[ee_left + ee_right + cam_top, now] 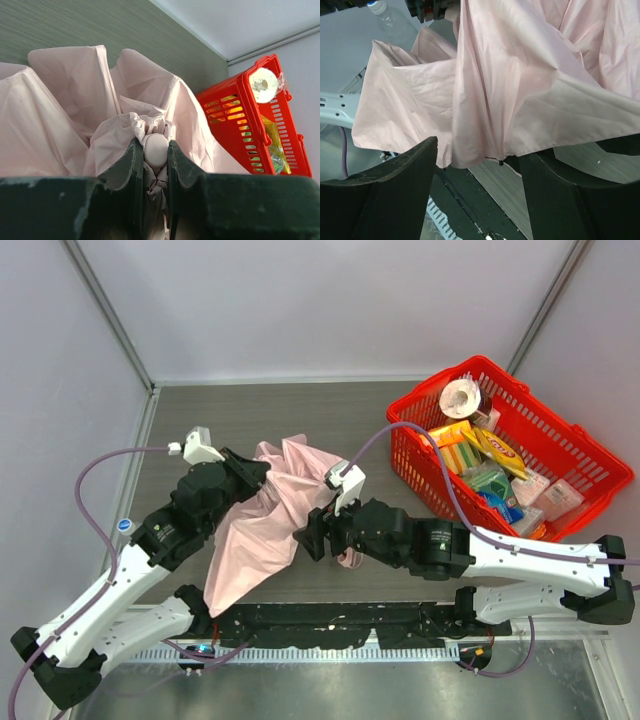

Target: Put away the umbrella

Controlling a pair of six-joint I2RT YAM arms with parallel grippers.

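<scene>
Top external view: umbrella [262, 530], pale pink fabric, loose and crumpled, held up above the grey surface [330, 420] between the two arms. It runs from the far middle down towards the near left. Its far end is bunched where the left arm meets it, and its right edge lies just beside the tip of the right arm. Left wrist view: left fingers [131, 167] drawn narrow and clamped on a small rounded pale pink knob [156, 149] at the umbrella's gathered end. The knob sits squarely between the two fingers, and creased fabric wraps it and fans out on the far side. Right wrist view: right fingers [405, 172] spread wide with nothing pinched. The umbrella's fabric hangs as a broad sheet just beyond them, and its lower hem shows across the gap between the tips. Whether that hem touches either finger cannot be told. Also present: red basket [415, 485] on the far right of the surface, well apart from the umbrella, holding assorted coloured packets and a white roll [460, 397] at its far end.
</scene>
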